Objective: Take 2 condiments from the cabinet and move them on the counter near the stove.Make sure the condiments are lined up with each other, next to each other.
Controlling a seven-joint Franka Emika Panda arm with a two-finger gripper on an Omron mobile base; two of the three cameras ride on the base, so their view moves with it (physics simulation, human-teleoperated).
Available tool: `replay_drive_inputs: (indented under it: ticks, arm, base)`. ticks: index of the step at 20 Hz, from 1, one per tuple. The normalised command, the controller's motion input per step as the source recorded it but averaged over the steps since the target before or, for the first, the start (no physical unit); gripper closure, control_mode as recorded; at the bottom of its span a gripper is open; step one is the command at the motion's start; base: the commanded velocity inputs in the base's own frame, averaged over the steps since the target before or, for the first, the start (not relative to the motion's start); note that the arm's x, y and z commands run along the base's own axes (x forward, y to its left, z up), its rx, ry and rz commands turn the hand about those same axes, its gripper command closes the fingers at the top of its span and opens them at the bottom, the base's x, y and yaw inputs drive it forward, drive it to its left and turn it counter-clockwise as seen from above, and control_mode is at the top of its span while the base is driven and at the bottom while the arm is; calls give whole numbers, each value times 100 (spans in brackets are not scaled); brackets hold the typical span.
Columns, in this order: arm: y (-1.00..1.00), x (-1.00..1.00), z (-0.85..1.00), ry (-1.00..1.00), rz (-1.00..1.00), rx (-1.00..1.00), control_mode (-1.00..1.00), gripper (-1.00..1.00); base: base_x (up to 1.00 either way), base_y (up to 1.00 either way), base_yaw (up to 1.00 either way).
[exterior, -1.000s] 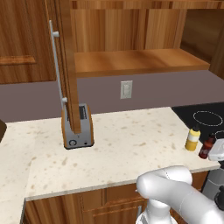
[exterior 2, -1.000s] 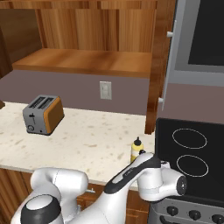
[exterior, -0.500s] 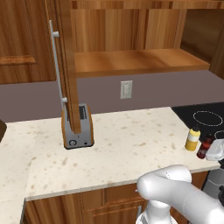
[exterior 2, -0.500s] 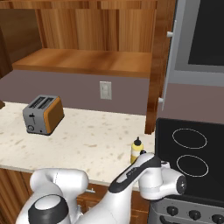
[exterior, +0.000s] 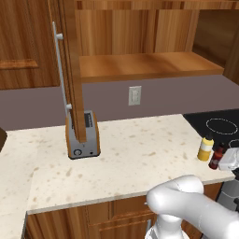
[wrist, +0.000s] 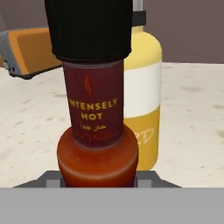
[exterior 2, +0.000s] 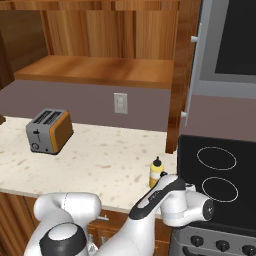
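Evidently the gripper (wrist: 98, 183) was clamped on the dark red sauce bottle (wrist: 97, 127), its grey tips just showing to either side of the bulbous base in the hand view. The label read "INTENSELY HOT" in yellow on a maroon neck, under a broad black cap, with orange-red sauce in the swollen lower body. Grasping low on the base probably kept the bottle upright for setting down. Just behind it, touching or nearly so, stood the yellow squeeze bottle (wrist: 142, 109), white band around its middle, its dark tip cut off by the frame. In the left base view both bottles stood side by side near the counter's (exterior: 130, 158) front right corner, just beside the stove (exterior: 219, 123), the red one nearer the front edge; the pairing appeared to answer the lined-up requirement. Whether the red bottle rested on the stone or hung just above it could not be told. Well apart, toward the back left, sat the toaster (exterior: 83, 137), below the cabinet (exterior: 140, 65) and its open door.
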Motion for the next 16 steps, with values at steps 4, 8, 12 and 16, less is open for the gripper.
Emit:
replay_drive_inputs:
  ticks: [4,8,12,16]
  arm:
    - [-9,17,-9,0,0,0,-100,100]
    - [-6,16,-11,-1,0,0,-100,100]
    - [-3,12,-11,-3,0,0,-100,100]
    - [0,6,-12,-5,0,0,-100,100]
  base:
    - [0,0,0]
    - [0,0,0]
    - [0,0,0]
    - [0,0,0]
